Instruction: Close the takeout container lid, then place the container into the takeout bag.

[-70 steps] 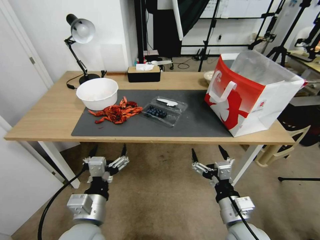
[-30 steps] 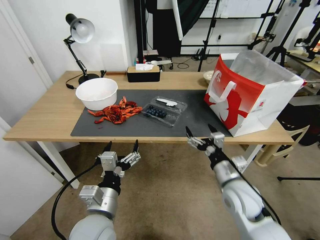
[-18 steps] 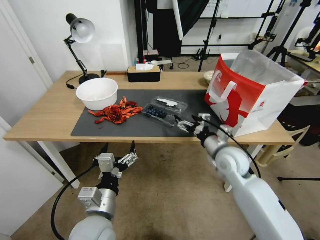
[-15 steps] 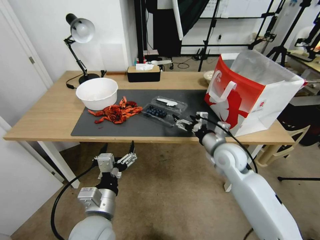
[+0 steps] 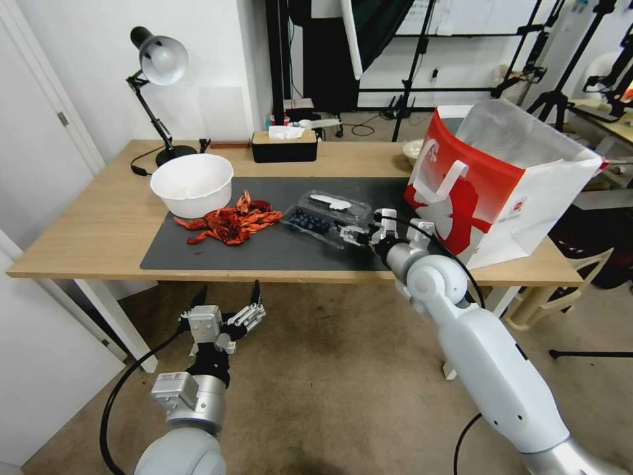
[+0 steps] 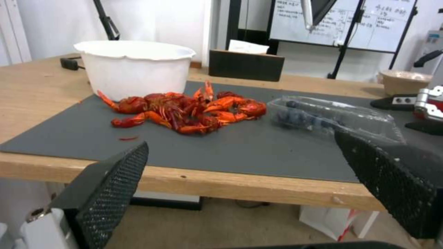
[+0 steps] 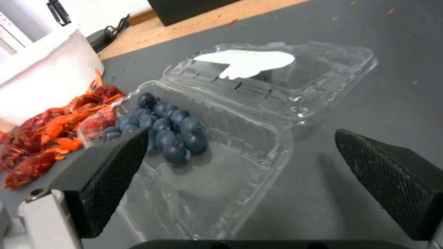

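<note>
The takeout container [image 5: 315, 224] lies open and flat on the dark mat, with blueberries [image 7: 166, 128] in its near tray half [image 7: 207, 166]. Its lid [image 7: 281, 79], marked by a white sticker [image 7: 244, 62], is folded back on the far side. The red and white takeout bag [image 5: 501, 185] stands open at the table's right end. My right gripper [image 5: 359, 229] hovers open just off the container's near right corner, and its fingers [image 7: 106, 173] flank the tray without touching it. My left gripper [image 5: 227, 295] hangs open short of the table's front edge, facing the mat [image 6: 240, 143].
A white bowl [image 5: 192, 183] and a pile of red crayfish [image 5: 231, 224] sit left of the container. A desk lamp [image 5: 158, 66], a black tissue box [image 5: 284, 146] and a small bowl [image 5: 412, 148] line the table's far side. Tripods stand behind.
My right arm reached forward over the mat to the container's near right corner. The left gripper stayed short of the table edge, open.
</note>
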